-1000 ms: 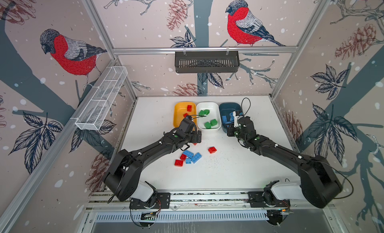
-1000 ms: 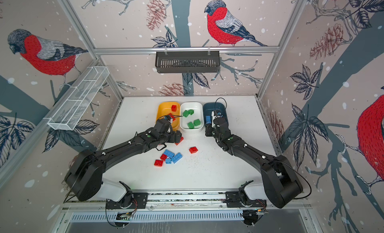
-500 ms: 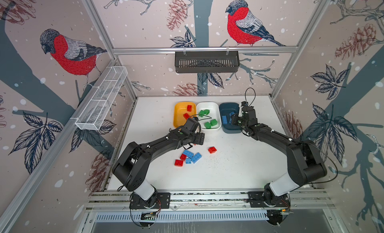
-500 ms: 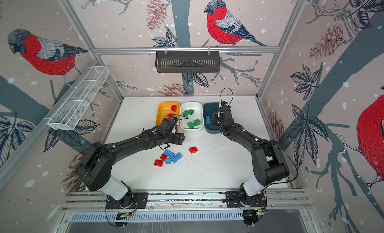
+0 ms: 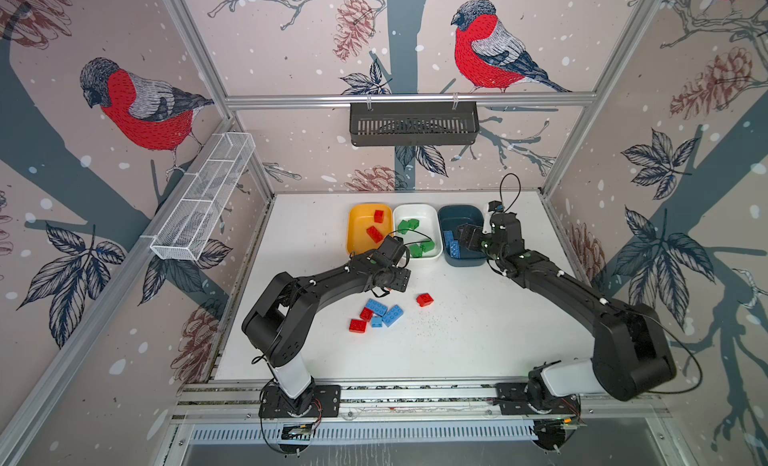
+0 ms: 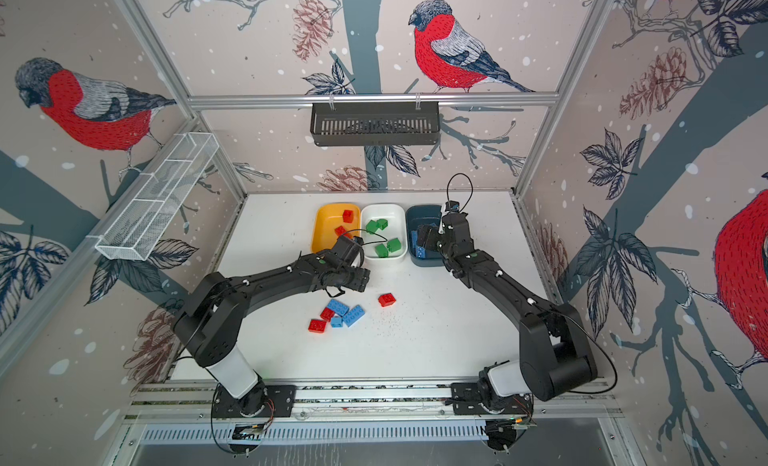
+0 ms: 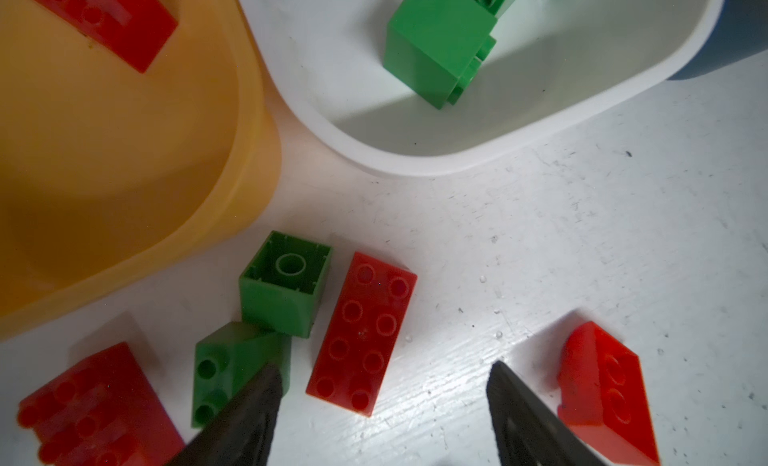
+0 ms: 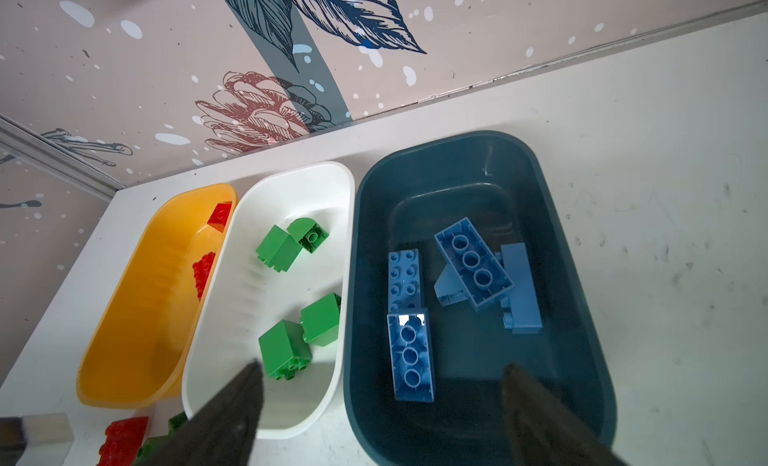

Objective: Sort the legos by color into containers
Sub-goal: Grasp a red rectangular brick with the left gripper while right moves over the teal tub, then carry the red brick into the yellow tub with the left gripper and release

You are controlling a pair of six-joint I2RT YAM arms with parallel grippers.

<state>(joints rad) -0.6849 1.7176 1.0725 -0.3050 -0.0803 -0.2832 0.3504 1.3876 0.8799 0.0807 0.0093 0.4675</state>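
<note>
You're hovering the left gripper (image 7: 384, 370) low, jaws partly spread and empty, over a long red brick (image 7: 361, 335). It's lying on the table (image 7: 582, 235) near the yellow tub (image 7: 249, 110). I'm reading this as a red pick.

One finger (image 7: 249, 410) is sitting over a green wedge (image 7: 228, 368) that's touching a green cube (image 7: 286, 293). Shift toward the red side and twist to match the brick's skew, so you're closing across its narrow width only.

The right gripper (image 8: 381, 367) is hanging wide and empty above the teal tub (image 8: 552, 218), with blue bricks (image 8: 473, 268) lying inside.

In both top views the left gripper is covering that pick spot. The blue bricks are overlapping, so the count is unclear. A pale block (image 8: 41, 430), cut off in the right wrist view, is too blurred to identify.
</note>
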